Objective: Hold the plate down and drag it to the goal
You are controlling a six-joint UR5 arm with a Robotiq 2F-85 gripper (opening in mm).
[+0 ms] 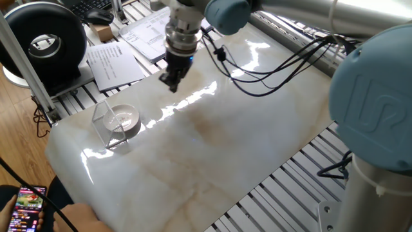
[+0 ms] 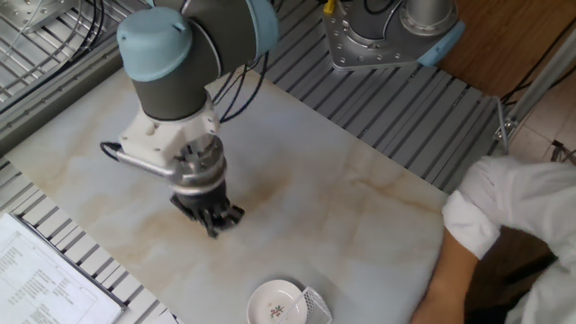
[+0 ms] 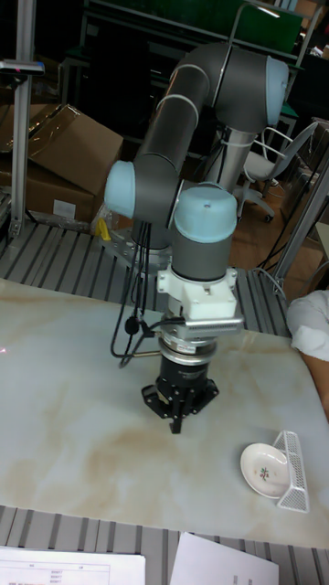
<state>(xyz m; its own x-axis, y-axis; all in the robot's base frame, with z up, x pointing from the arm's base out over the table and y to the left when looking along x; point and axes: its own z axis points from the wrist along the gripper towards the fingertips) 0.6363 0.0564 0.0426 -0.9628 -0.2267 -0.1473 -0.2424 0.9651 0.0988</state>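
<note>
The plate (image 3: 263, 472) is sitting near the table's (image 1: 212, 161) edge, touching the goal (image 3: 292, 473), a white mesh rack standing upright just beside it. The tall fixed view is showing a small floral mark at the plate's centre, which one fixed view is washing out under glare. The dish is looking white and glossy, with a raised rim. My fingers (image 3: 176, 421) are pressed together into one point, hanging over bare marble, well apart from the plate. Open table is lying between us. A person's white sleeve (image 2: 513, 207) is reaching in at the table's side.
</note>
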